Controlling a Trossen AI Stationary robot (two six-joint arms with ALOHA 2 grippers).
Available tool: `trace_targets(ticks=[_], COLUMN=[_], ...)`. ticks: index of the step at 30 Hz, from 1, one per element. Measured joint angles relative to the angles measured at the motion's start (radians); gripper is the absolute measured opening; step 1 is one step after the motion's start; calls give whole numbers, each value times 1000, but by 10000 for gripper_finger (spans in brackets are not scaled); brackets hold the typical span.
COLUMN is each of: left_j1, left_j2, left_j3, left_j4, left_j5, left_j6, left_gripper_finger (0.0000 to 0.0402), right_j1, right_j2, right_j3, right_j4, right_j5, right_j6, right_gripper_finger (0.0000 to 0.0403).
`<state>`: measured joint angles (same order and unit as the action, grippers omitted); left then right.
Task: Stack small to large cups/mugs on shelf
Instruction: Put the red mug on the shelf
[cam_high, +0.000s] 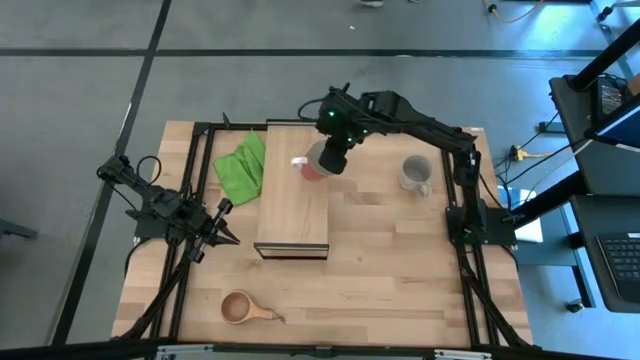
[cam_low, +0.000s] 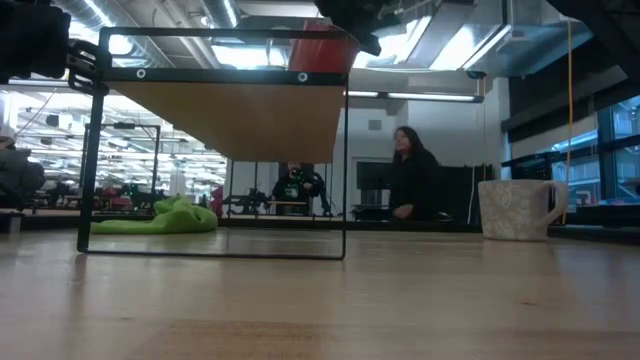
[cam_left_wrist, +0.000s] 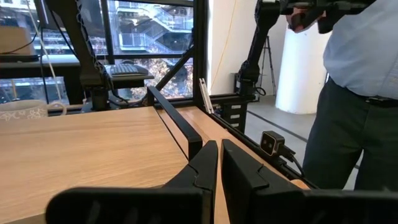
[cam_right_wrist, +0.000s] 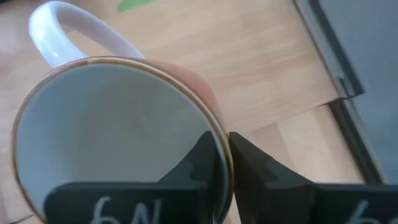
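The only readable marks are white handwritten characters on the right tool (cam_right_wrist: 222, 163), seen in the right wrist view. On the dark body of one finger stands what looks like "6N" (cam_right_wrist: 118, 211); on the other finger, at the picture's edge, a single partly cut-off character that may be a "6" (cam_right_wrist: 362, 214). No other text, label, brand or sign can be read on anything else in the views.
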<state>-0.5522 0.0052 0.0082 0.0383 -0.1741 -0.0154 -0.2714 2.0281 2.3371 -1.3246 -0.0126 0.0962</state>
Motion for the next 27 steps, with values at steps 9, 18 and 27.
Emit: trace_targets(ticks=[9, 18, 27], left_j1=[0, 0, 0], left_j2=[0, 0, 0], left_j3=[0, 0, 0], left_j4=[0, 0, 0], left_j5=[0, 0, 0], left_j6=[0, 0, 0], left_gripper_finger=[14, 14, 14], right_j1=[0, 1, -2], right_j2=[0, 0, 20], right_j3=[0, 0, -1], right_j4=[27, 76, 57], right_j5=[-18, -95, -147], right_j6=[7, 29, 35], right_gripper_finger=[37, 38, 38])
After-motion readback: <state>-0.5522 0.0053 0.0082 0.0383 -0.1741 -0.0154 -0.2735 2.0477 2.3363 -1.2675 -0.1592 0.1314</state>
